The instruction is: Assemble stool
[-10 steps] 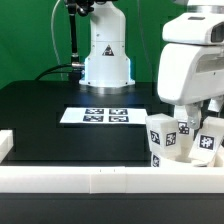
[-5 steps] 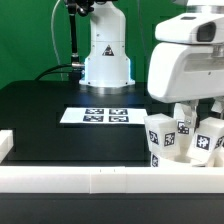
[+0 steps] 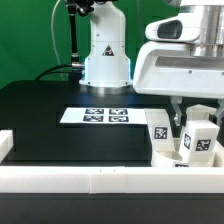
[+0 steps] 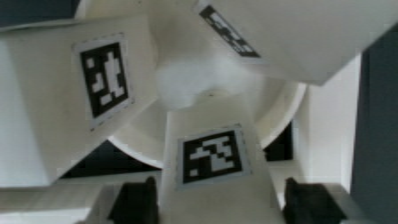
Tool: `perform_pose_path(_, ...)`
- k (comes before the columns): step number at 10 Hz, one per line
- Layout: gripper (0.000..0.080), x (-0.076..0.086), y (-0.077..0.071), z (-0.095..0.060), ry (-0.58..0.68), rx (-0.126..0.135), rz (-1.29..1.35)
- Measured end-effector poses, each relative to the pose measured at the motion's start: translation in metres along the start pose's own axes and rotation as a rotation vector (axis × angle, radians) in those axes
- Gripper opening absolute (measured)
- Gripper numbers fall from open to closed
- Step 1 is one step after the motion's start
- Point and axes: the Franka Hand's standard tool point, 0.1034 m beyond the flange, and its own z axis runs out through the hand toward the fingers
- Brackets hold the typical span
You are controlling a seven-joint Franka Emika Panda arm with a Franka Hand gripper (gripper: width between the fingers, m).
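The stool stands upside down at the exterior view's right. Its round seat (image 3: 164,157) lies flat and its tagged legs point up. One leg (image 3: 158,130) stands free on the nearer side. My gripper (image 3: 196,114) comes down from above onto another leg (image 3: 202,142). In the wrist view the three legs spread out from the middle of the seat (image 4: 285,105). The held leg (image 4: 214,155) fills the gap in my gripper (image 4: 222,192), with a dark fingertip (image 4: 135,198) against each side of it. The gripper is shut on this leg.
The marker board (image 3: 107,115) lies on the black table in front of the arm's base (image 3: 105,60). A long white border rail (image 3: 90,180) runs along the front edge, and a short rail piece (image 3: 5,145) stands at the exterior view's left.
My hand has shifted toward the exterior view's left and turned about its own axis while staying shut on the leg. The tags on the legs now face differently.
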Motion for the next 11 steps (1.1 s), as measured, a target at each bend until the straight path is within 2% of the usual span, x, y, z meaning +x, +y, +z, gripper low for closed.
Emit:
perform_pose_path(3,0.0343,0.002,0.008,0.0,0.007,-0.005,0.195)
perform_pose_path(5,0.0343,-0.002,0.016,0.0,0.003,-0.01,0.217)
perform_pose_path(6,0.0414,-0.004,0.019,-0.001,0.0,-0.011,0.218)
perform_pose_path(7,0.0414,-0.003,0.022,-0.005,0.003,-0.009,0.216)
perform_pose_path(8,0.0582,-0.002,0.024,-0.012,0.007,-0.004,0.213)
perform_pose_path(9,0.0582,-0.001,0.027,-0.021,0.002,-0.002,0.21)
perform_pose_path(10,0.0638,-0.002,0.029,-0.034,-0.014,0.0,0.216)
perform_pose_path(11,0.0646,-0.003,0.028,-0.045,-0.027,0.003,0.218)
